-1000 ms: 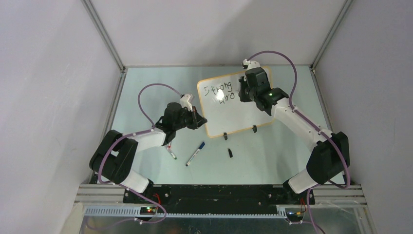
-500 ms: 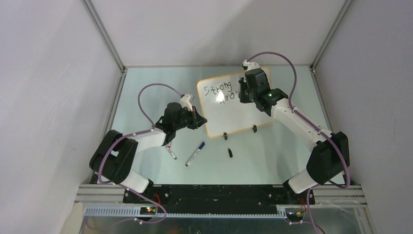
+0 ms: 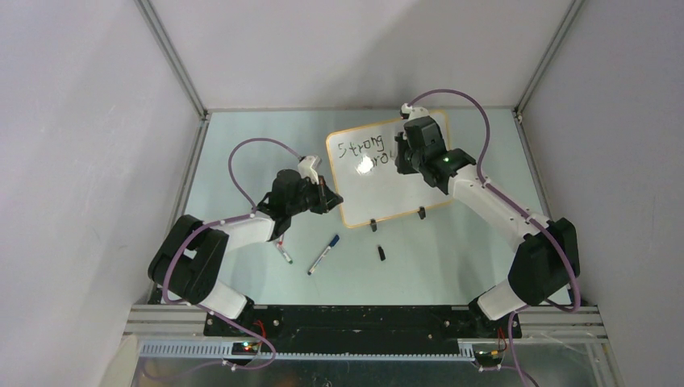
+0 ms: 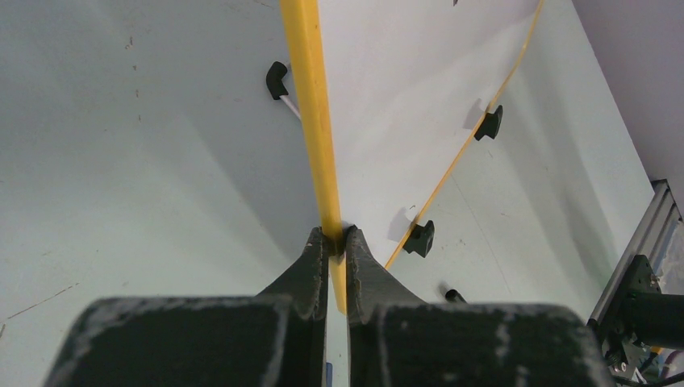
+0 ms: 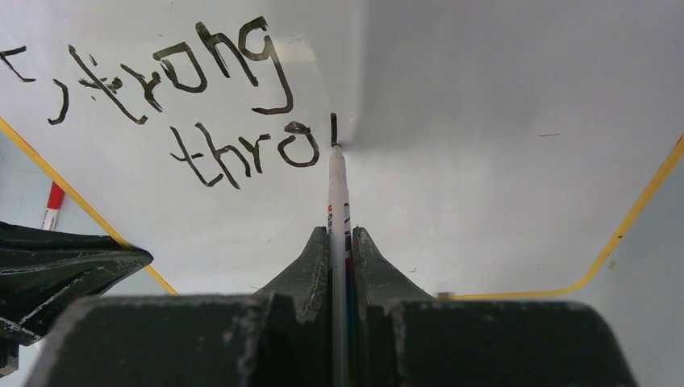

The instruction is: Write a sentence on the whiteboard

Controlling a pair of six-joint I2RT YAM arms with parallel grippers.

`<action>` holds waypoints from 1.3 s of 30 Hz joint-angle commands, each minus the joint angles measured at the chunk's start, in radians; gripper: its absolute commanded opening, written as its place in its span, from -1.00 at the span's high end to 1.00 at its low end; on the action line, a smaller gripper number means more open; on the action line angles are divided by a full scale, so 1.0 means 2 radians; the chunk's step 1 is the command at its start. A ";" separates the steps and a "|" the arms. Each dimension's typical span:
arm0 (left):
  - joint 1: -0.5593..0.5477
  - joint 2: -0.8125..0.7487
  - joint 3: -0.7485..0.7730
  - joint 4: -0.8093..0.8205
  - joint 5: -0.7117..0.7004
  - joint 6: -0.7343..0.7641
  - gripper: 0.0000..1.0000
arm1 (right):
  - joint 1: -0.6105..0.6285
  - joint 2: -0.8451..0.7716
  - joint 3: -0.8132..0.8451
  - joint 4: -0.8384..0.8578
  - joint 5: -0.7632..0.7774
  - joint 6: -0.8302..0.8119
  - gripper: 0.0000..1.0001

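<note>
The whiteboard (image 3: 387,181) with its yellow rim lies tilted on the table. In the right wrist view its face (image 5: 484,161) carries the sentence (image 5: 202,105), reading "Strong" over "thro" and a fresh short stroke. My right gripper (image 5: 339,234) is shut on a white marker (image 5: 336,185) whose tip touches the board at the bottom of that stroke. My left gripper (image 4: 333,235) is shut on the board's yellow left rim (image 4: 310,105), and in the top view it (image 3: 327,197) sits at the board's left edge. The right arm hides part of the writing from above.
On the table in front of the board lie a blue-capped marker (image 3: 323,254), a red-tipped marker (image 3: 283,252) and a small black cap (image 3: 381,252). Two black clip feet (image 3: 373,225) sit on the board's near edge. Grey walls enclose the table.
The right gripper has shifted slightly down the board while the marker drew a new stroke after "thro". The left gripper has stayed put on the rim.
</note>
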 commanded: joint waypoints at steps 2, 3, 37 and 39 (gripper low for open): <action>-0.009 -0.009 0.011 -0.018 -0.009 0.024 1.00 | -0.003 -0.011 -0.007 -0.003 0.029 0.000 1.00; -0.009 -0.009 0.012 -0.018 -0.010 0.024 1.00 | -0.004 -0.012 -0.007 -0.002 0.028 0.001 1.00; -0.011 -0.011 0.012 -0.020 -0.012 0.027 1.00 | -0.018 0.004 0.039 0.015 0.000 -0.002 1.00; -0.011 -0.011 0.012 -0.020 -0.011 0.027 1.00 | -0.018 0.004 0.039 0.013 0.000 -0.002 1.00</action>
